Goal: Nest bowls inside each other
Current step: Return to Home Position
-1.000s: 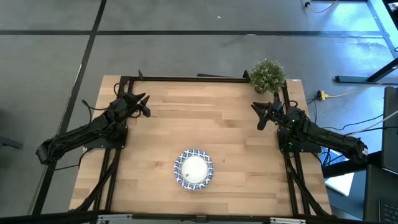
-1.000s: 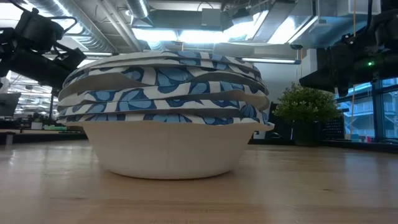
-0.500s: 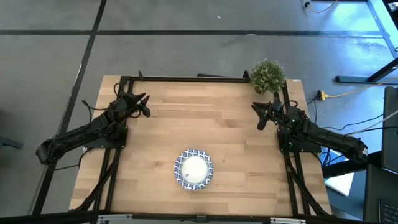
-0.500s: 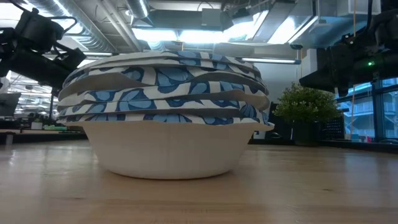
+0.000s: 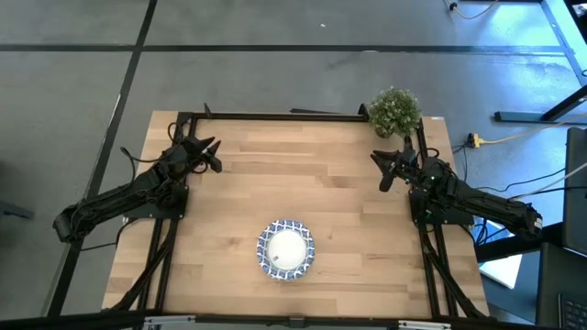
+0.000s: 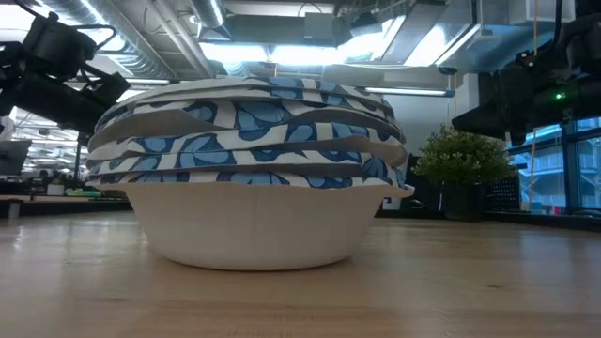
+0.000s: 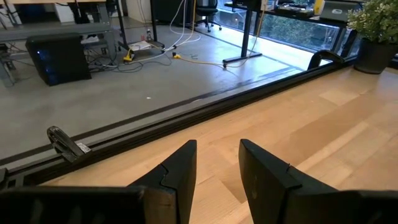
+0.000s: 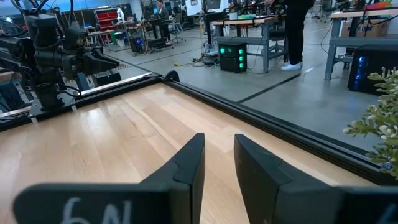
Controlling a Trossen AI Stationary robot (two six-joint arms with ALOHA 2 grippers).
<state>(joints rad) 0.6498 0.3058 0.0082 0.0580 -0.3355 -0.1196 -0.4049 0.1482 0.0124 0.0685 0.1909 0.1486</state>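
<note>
The left hand (image 5: pixel 215 156) rests loose and empty by the left edge of the tabletop (image 5: pixel 303 174), the bowls (image 5: pixel 286 249) sit piled near the front middle with bare wood all round, and the right hand (image 5: pixel 380 171), loose and empty too, could bump the plant (image 5: pixel 395 110) close behind it if it swings.

Light wooden table (image 5: pixel 303 183): centre and far half lie open, with free passage from side to side. Obstacles:
- stack of blue-and-white patterned round bowls (image 5: pixel 285 249), front centre
- small green potted plant (image 5: pixel 395 111), far right corner, near right hand (image 5: pixel 382 171)
- left hand (image 5: pixel 212 156), far left edge
</note>
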